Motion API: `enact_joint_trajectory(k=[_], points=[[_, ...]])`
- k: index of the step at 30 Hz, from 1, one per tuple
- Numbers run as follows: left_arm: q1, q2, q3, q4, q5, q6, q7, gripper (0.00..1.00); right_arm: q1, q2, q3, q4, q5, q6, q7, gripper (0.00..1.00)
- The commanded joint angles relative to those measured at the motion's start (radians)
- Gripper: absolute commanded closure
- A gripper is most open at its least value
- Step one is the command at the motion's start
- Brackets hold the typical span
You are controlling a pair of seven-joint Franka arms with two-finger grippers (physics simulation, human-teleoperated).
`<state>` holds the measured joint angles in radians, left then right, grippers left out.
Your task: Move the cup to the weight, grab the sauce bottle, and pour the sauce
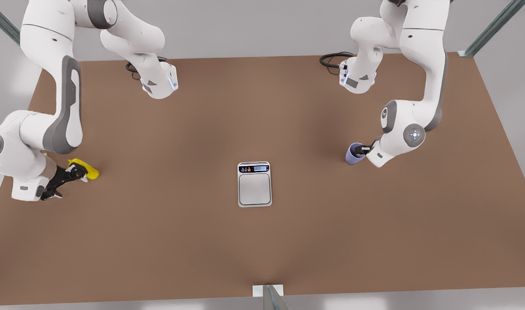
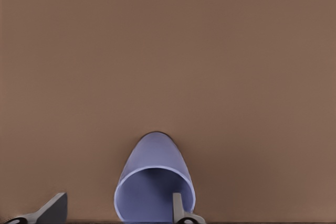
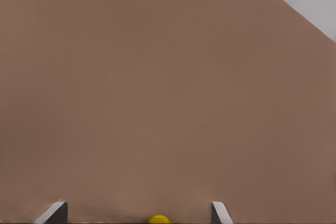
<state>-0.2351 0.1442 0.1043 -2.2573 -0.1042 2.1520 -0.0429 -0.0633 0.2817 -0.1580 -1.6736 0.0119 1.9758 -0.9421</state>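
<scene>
- Cup [image 1: 354,154] sits on the brown table [image 1: 262,241] toward the table's edge on the front view's right, well apart from the weight [image 1: 254,184], which lies near the table's middle.
- In the left wrist view the cup [image 2: 153,179] has one finger [image 2: 178,208] inside its mouth and the other finger [image 2: 52,209] outside, off to one side — the wall stands between them.
- Left gripper [image 1: 364,150] is spread wide at the cup's rim; whether a pad touches the wall cannot be told.
- Sauce bottle [image 1: 84,168] stands upright near the table's edge on the front view's left, partly under the black fingers of the right gripper [image 1: 71,174].
- In the right wrist view the two fingertips [image 3: 53,213] stand far apart, with a small yellow bit of the bottle [image 3: 159,219] between them — no contact is visible.
- Most of the bottle is cut off at that picture's edge, and its nozzle is hard to make out in the front view.
- The cup's base is hidden in the front view behind its own wall.
</scene>
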Motion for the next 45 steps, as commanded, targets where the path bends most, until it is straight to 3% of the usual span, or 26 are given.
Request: enact_joint_trajectory(k=[1,5,14,16,20,21,30,45], points=[[-0.001,0.0,0.0,-0.002,0.0,-0.001,0.0,0.11,-0.01,0.002,0.0,-0.002,0.003,0.003,-0.041,0.0],[-0.001,0.012,0.002,-0.031,0.0,0.04,-0.005,0.13,-0.161,0.037,0.002,-0.038,0.155,0.021,-0.461,0.0],[-0.029,0.061,0.002,-0.073,0.0,0.149,-0.041,0.3,-0.451,0.172,0.002,-0.078,0.511,0.005,-1.092,0.0],[-0.029,0.064,0.002,-0.073,0.0,0.154,-0.045,0.38,-0.501,0.201,0.002,-0.081,0.547,-0.028,-1.178,0.0],[-0.032,0.08,0.002,-0.073,0.001,0.173,-0.045,0.74,-0.566,0.28,0.002,-0.071,0.588,-0.035,-1.313,0.0],[-0.032,0.08,0.002,-0.073,0.001,0.173,-0.045,0.79,-0.575,0.297,0.002,-0.071,0.62,-0.035,-1.383,0.0],[-0.033,0.08,0.002,-0.073,0.001,0.181,-0.045,0.79,-0.698,0.445,0.003,-0.068,0.755,-0.155,-1.586,0.0],[-0.063,0.071,-0.002,-0.065,-0.003,0.236,-0.094,0.79,-0.722,0.516,0.003,-0.052,0.862,-0.322,-1.699,0.0]])
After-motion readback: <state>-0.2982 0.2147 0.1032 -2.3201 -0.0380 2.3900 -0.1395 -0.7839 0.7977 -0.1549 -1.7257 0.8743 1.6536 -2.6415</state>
